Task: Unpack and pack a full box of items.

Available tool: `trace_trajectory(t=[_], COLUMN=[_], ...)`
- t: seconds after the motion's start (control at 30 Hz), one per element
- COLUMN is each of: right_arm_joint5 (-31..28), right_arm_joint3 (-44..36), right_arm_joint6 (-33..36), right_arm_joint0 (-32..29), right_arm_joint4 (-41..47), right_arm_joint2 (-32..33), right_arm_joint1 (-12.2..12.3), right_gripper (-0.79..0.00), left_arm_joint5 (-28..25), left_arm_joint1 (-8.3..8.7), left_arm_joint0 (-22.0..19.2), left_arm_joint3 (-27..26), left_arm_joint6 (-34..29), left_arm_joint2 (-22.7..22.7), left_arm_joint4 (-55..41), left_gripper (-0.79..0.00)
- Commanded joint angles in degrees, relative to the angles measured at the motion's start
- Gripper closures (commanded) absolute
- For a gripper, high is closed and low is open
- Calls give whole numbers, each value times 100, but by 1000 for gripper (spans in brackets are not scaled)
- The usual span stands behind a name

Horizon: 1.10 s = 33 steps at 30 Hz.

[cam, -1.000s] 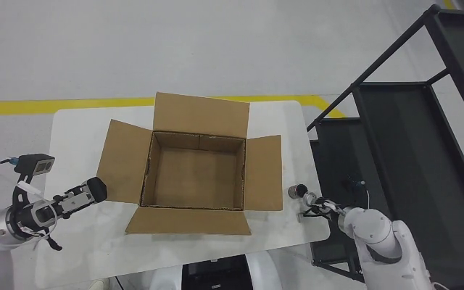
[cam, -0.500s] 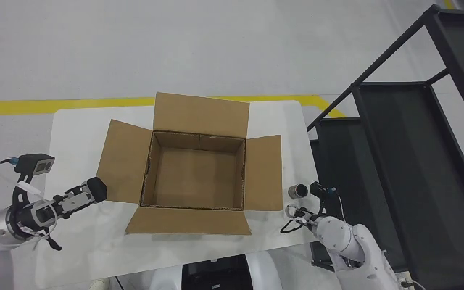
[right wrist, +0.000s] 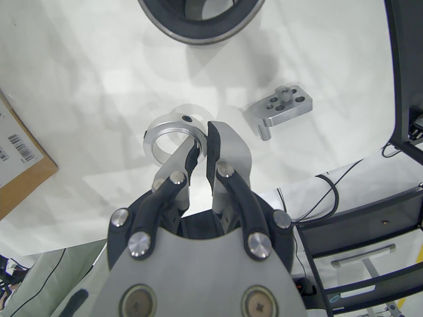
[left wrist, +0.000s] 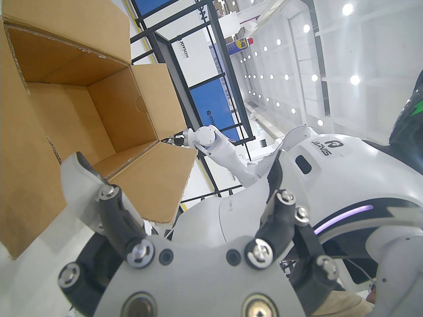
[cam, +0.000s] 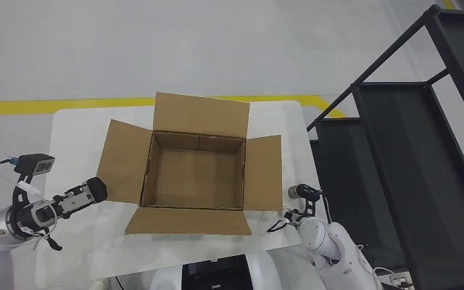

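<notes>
We see the cardboard box (cam: 196,177) mid-table, mouth up, four flaps splayed, its longer side running left to right. Our right gripper (right wrist: 202,138) pinches the wall of a metal ring (right wrist: 172,126), hole upward, near the right flap. Our left gripper (left wrist: 175,179) gapes wide beside the left flap.

The box (cam: 198,177) is matt brown corrugated cardboard, rough along its torn edges. The ring (right wrist: 172,135) and the drilled bracket (right wrist: 281,105) are smooth, satin bare metal. The right gripper (right wrist: 202,137) has ribbed black rubber pads (right wrist: 212,148). The white table (right wrist: 82,77) has a slight sheen.
</notes>
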Motion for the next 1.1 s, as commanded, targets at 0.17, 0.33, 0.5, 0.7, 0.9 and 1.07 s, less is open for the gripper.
trace_trajectory(t=[0.17,0.33,0.5,0.7,0.9,1.07], right_arm_joint5=[-369,-369,-369,-347,-98,168], right_arm_joint3=[-229,-229,-229,-133,98,335], right_arm_joint6=[108,108,108,-115,-416,-473], right_arm_joint0=[-165,-165,-165,-130,-15,121], right_arm_joint4=[281,281,281,271,78,-179], right_arm_joint2=[113,113,113,26,-197,-386], right_arm_joint1=[27,27,27,16,-10,-25], right_gripper=[0,0,0,0,0,0], left_arm_joint5=[0,0,0,0,0,0], left_arm_joint1=[0,0,0,0,0,0], left_arm_joint0=[0,0,0,0,0,0], left_arm_joint3=[0,0,0,0,0,0], left_arm_joint6=[0,0,0,0,0,0], left_arm_joint2=[0,0,0,0,0,0], left_arm_joint4=[0,0,0,0,0,0], left_gripper=[-785,-785,-785,-785,-785,-785])
